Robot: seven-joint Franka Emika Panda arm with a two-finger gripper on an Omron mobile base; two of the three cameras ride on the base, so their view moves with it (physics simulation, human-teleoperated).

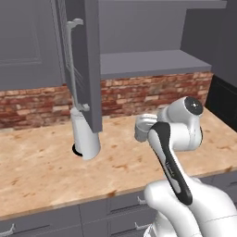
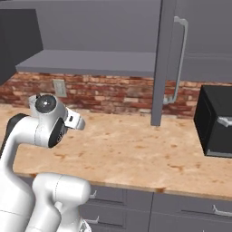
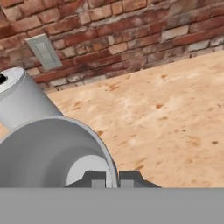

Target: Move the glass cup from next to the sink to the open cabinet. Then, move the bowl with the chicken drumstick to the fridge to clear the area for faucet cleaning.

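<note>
Pincer (image 3: 112, 178) of mine is clamped on the rim of the pale glass cup (image 3: 52, 148), low left of the hand view; I should keep it level while lifting toward the grey open cabinet's shelf (image 1: 152, 62).

Cup (image 3: 48, 153) in pincer (image 3: 112, 178) — above counter (image 3: 175, 113).

Tan speckled countertop (image 1: 46, 171) runs along a red brick backsplash (image 1: 28, 104). Open grey cabinet door (image 1: 85, 60) w/ long silver handle (image 1: 71, 65) hangs over it; grey shelf (image 1: 148, 62) to its right. Pale wall outlet (image 2: 59, 87) on the brick. Black appliance (image 2: 216, 122) sits at counter's right end. Grey drawers (image 2: 181, 210) below.
</note>
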